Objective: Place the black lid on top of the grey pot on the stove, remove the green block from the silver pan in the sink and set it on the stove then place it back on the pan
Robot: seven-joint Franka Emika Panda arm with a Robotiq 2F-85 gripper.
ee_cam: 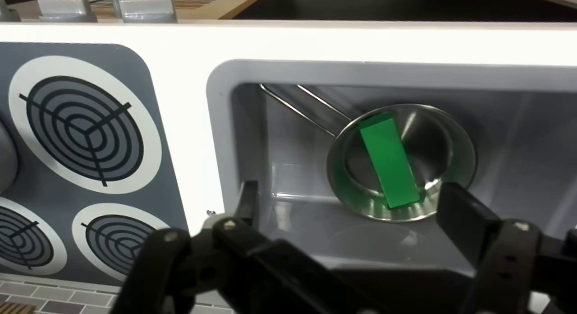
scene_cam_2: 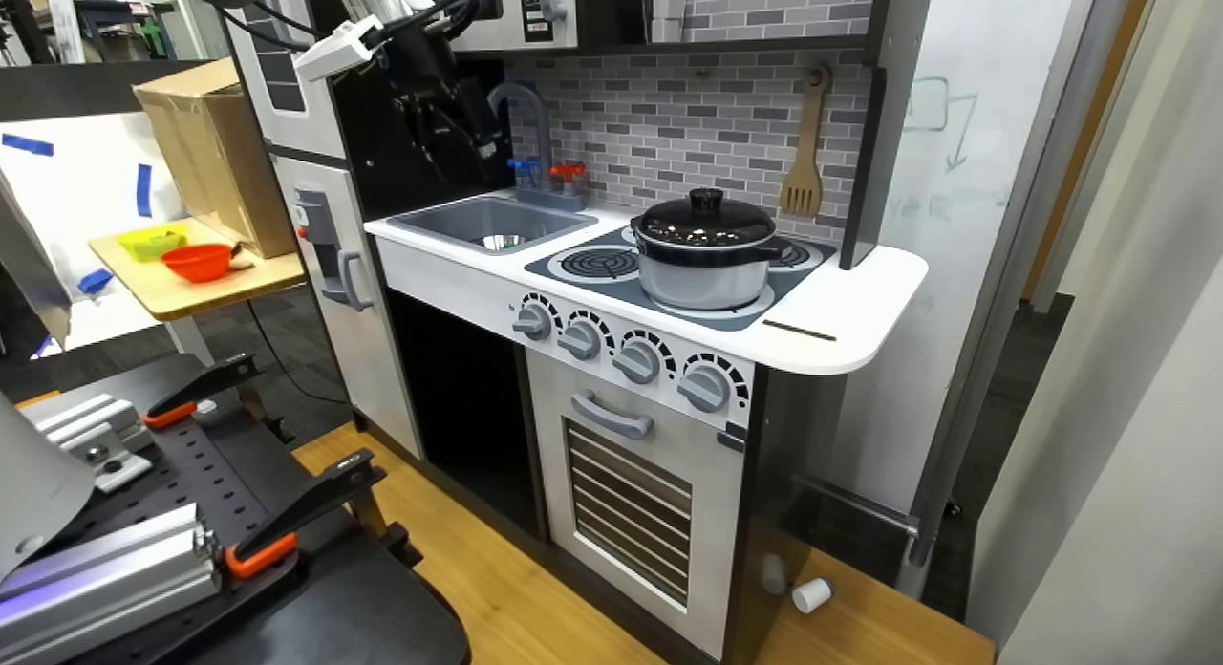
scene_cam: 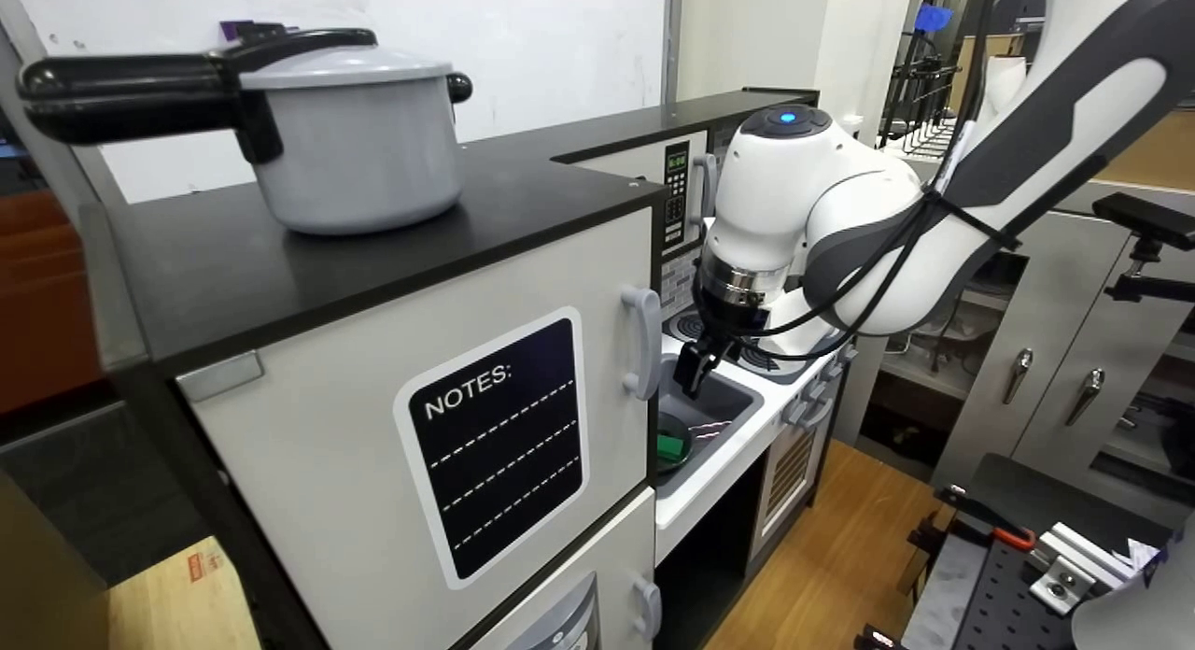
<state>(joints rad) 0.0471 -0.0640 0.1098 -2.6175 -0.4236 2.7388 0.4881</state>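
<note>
gripper (ee_cam: 351, 202) agape, higher than green block (ee_cam: 390, 163) in silver pan (ee_cam: 432, 147)

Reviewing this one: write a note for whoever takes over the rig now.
Black two-finger gripper: open, empty, over the grey rectangular sink.
Glossy round black lid: on the round grey pot on the grey-topped toy stove.
Green rectangular block: inside the round silver metal pan in the sink.
Done: lid on pot.
Remaining: block to stove and back, unless already done; these frames can't tell.
</note>
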